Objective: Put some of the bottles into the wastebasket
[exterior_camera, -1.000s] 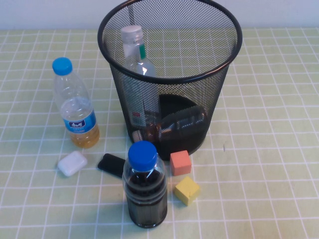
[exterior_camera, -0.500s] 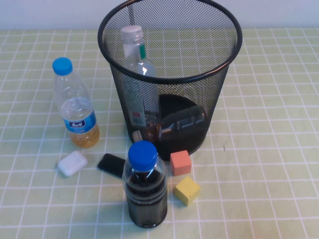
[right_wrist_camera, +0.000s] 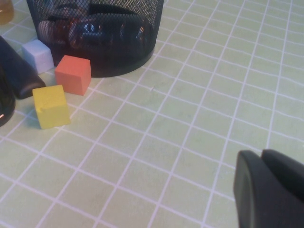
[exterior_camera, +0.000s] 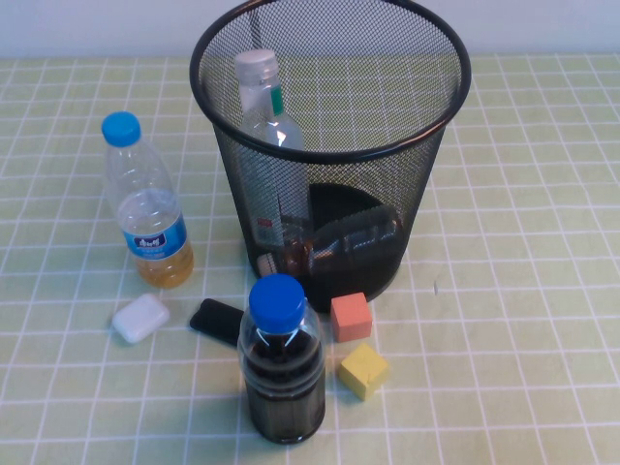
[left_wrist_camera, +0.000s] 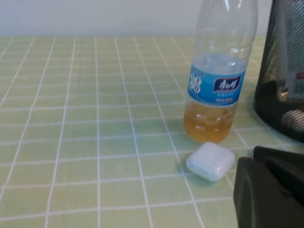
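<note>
The black wire-mesh wastebasket (exterior_camera: 421,189) stands at the back middle of the table. The taller clear bottle with the white cap and green neck band (exterior_camera: 262,97) stands inside it, leaning on its left wall. The small bottle with the brown neck wrap (exterior_camera: 334,242) lies on its bottom and shows through the mesh in the right wrist view (right_wrist_camera: 107,31). Neither gripper shows in the high view. My left gripper (left_wrist_camera: 254,159) is shut and empty, well above the table. My right gripper (right_wrist_camera: 259,154) is shut and empty over bare tablecloth, right of the basket (right_wrist_camera: 123,52).
A blue-capped, blue-labelled bottle (exterior_camera: 145,208) stands left of the basket. A blue-capped bottle of dark liquid (exterior_camera: 281,363) stands in front. Near them lie a white case (exterior_camera: 140,318), a black flat object (exterior_camera: 218,320), an orange cube (exterior_camera: 351,317) and a yellow cube (exterior_camera: 362,370).
</note>
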`<state>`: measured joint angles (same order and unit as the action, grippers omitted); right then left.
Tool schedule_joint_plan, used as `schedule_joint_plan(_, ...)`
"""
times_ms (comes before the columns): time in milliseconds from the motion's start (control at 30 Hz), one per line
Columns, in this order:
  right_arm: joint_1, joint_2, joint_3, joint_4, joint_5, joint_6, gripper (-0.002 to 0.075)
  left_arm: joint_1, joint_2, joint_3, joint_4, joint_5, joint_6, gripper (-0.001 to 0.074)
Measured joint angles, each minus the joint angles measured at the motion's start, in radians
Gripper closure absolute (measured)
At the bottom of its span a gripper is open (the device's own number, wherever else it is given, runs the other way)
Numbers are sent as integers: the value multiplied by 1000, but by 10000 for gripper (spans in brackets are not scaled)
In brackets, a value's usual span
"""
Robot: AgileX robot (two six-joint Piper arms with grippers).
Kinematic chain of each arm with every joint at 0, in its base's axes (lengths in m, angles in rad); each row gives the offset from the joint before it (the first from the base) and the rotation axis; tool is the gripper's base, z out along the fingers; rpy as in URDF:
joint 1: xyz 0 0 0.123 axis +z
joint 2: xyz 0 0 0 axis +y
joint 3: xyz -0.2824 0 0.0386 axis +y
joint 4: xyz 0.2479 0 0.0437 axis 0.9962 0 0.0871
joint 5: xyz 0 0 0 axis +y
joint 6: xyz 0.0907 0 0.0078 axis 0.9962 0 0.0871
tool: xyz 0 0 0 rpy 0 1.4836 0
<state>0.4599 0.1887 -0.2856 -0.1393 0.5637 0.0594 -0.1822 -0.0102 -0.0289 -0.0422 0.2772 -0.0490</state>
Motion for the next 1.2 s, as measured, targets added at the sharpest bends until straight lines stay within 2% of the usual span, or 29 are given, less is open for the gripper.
schedule_joint_plan(100,0,0,0,0,0,0,734,0,0,42,83,0,-104,736)
schedule_joint_plan(200,0,0,0,0,0,0,734,8,0,52,103,26,-131,736)
schedule_joint_plan(433,0,0,0,0,0,0,734,61,-2,56,111,79,-134,736)
schedule_joint_plan(1200,0,0,0,0,0,0,734,66,-2,56,102,79,-139,737)
